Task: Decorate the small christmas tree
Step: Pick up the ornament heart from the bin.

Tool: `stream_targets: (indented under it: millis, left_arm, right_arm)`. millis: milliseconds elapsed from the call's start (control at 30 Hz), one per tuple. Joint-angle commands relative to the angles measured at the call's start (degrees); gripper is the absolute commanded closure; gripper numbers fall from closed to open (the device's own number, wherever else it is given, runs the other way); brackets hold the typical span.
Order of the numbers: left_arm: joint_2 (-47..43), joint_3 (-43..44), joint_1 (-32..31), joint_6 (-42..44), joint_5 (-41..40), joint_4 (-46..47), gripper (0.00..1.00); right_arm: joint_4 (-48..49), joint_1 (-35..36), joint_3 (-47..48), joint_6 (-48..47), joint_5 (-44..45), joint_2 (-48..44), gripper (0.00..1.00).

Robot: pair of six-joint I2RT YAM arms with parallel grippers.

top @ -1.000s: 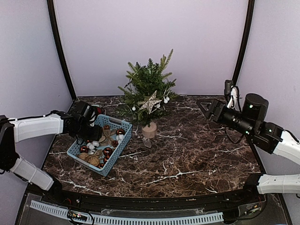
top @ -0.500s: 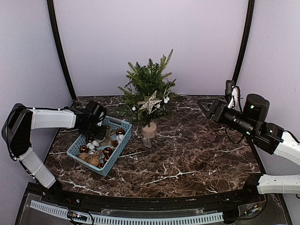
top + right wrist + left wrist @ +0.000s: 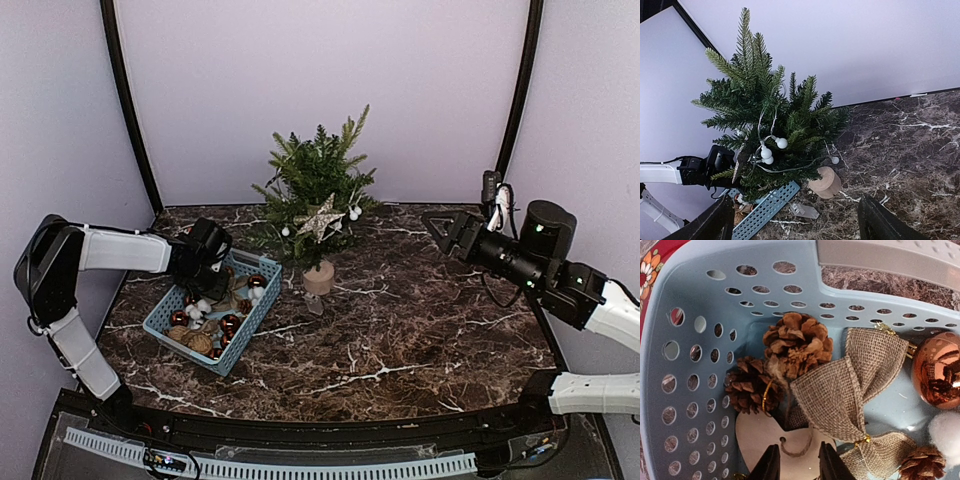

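Here, the small christmas tree [image 3: 317,205] stands at the back of the desk [image 3: 420,340], just right of the basket [image 3: 252,322]. Inside it the left fingers [image 3: 770,467], slightly apart, straddle the twine loop of a wooden heart [image 3: 755,432]. The right fingers [image 3: 880,222] hover spread wide, empty.

Blue perforated basket [image 3: 680,340] on marble table [image 3: 400,330]. Inside: two pine cones [image 3: 797,342] touching, burlap bow [image 3: 850,390] just beside, copper bauble [image 3: 937,370] right of bow, pale flat tag with twine loop [image 3: 765,435] below cones.
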Motion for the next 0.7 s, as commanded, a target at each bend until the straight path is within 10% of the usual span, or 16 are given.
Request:
stream_targets:
  millis: [0,667]
  left_arm:
    - [-0.2,0.5,0.2,1.0,-2.3,0.1,0.75]
    - [-5.8,0.3,0.2,0.8,-3.3,-1.4,1.0]
  right_arm:
    - [1.2,-0.2,-0.5,0.3,0.6,-0.8,0.13]
    - [-2.1,-0.2,0.2,0.1,1.9,-3.8,0.13]
